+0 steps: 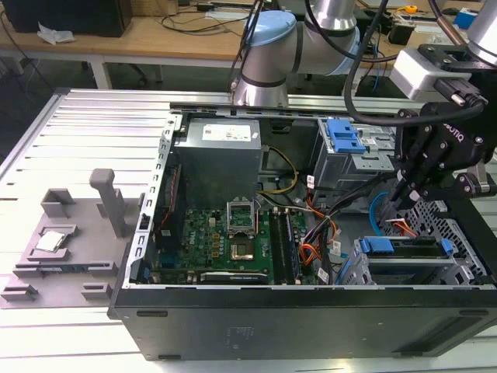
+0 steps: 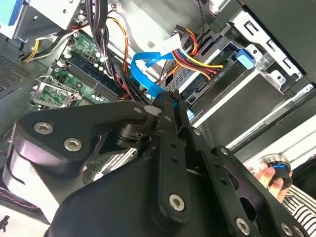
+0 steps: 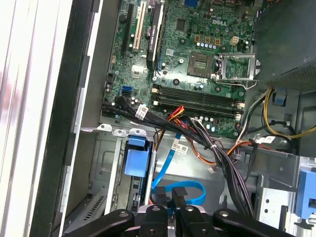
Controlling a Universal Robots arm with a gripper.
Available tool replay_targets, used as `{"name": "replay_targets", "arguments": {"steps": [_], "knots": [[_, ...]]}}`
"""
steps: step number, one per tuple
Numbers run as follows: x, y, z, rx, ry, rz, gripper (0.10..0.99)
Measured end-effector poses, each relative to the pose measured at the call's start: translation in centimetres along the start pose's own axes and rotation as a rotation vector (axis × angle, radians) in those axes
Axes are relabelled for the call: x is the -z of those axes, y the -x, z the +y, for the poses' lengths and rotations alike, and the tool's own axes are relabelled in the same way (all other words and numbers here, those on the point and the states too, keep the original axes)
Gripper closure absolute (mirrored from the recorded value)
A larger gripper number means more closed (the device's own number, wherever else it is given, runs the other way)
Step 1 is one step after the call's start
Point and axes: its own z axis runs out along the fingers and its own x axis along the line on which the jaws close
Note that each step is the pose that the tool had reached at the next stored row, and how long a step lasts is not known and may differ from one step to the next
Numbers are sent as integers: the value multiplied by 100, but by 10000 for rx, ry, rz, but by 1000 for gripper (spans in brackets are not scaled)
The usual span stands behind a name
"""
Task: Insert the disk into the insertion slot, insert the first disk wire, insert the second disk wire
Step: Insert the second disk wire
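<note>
— Disk?
— Disk (image 1: 408, 250) stands on edge inside the insertion slot (image 1: 432, 216), at four o'clock in the open case (image 1: 295, 318), exterior view. Its blue handle is on the motherboard (image 1: 225, 241) side.
— Tool?
— Tool (image 1: 394, 203) hangs just above the slot's cage, jaws narrow, pinched on the blue wire (image 1: 375, 211), which bows out at its nine o'clock.
— Surroundings?
— Case rests on the ribbed desk (image 1: 85, 132).

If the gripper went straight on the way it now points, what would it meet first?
Most likely the blue cable, which loops right at the tip of the gripper. The disk lies somewhere beyond it, though depth is unclear.
</note>
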Motion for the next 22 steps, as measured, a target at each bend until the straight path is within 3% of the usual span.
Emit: {"name": "replay_targets", "arguments": {"steps": [4,8,11,13,16,22], "knots": [[-3,-17,5,0,-1,-3,922],[-8,-169,25,-2,1,6,922],[-67,-296,34,-5,1,0,922],[-117,-314,14,-63,-1,-17,922],[-188,-329,-103,-128,16,-23,922],[-258,-332,-122,-150,24,-24,922]]}}
